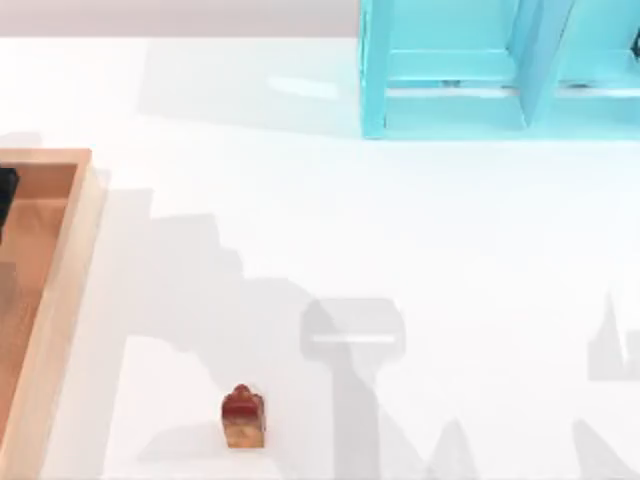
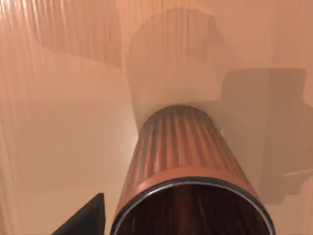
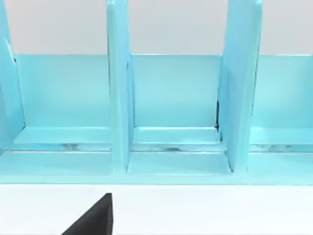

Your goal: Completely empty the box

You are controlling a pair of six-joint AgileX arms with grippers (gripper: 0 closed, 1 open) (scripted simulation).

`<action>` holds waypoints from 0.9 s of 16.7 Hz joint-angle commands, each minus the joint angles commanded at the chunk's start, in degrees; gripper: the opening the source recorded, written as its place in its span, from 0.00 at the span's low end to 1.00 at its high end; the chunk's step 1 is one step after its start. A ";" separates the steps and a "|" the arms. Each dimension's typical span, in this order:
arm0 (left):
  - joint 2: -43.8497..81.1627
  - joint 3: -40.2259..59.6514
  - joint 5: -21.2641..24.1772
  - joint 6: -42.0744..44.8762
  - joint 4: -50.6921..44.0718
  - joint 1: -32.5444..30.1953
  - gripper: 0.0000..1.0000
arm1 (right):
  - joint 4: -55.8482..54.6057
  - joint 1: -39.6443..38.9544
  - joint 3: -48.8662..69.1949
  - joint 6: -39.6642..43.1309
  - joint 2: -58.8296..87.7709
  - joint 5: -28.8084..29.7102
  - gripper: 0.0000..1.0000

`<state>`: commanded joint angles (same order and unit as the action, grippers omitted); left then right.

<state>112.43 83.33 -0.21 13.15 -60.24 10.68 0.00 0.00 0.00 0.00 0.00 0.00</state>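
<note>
Box [image 1: 70, 250] at your table's left edge holds a ribbed orange cup [image 2: 183, 156].
You cannot tell either gripper's finger state.

Little of my own body is on show. In the left wrist view, 1 finger of my left gripper [image 2: 85, 218] appears as a flat, matte black wedge with straight edges tapering to a blunt tip, no screws, cables or markings on it. My right gripper [image 3: 93, 218] in the right wrist view looks the same: a plain black, sharp-edged triangular finger, smooth and unmarked. From the top view, a small dark black piece of my left arm [image 1: 6, 190] sits at the left edge, its shape unclear.
</note>
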 joint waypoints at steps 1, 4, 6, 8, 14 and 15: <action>0.36 -1.71 0.00 0.05 1.85 0.04 1.00 | 0.00 0.00 0.00 0.00 0.00 0.00 1.00; 0.78 -3.60 0.01 0.10 3.83 0.09 1.00 | 0.00 0.00 0.00 0.00 0.00 0.00 1.00; 0.78 -3.60 0.01 0.10 3.83 0.09 1.00 | 0.00 0.00 0.00 0.00 0.00 0.00 1.00; 0.78 -3.60 0.01 0.10 3.83 0.09 0.92 | 0.00 0.00 0.00 0.00 0.00 0.00 1.00; 0.78 -3.60 0.01 0.10 3.83 0.09 0.47 | 0.00 0.00 0.00 0.00 0.00 0.00 1.00; 0.78 -3.60 0.01 0.10 3.83 0.09 0.40 | 0.00 0.00 0.00 0.00 0.00 0.00 1.00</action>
<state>113.21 79.73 -0.20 13.26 -56.41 10.77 0.00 0.00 0.00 0.00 0.00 0.00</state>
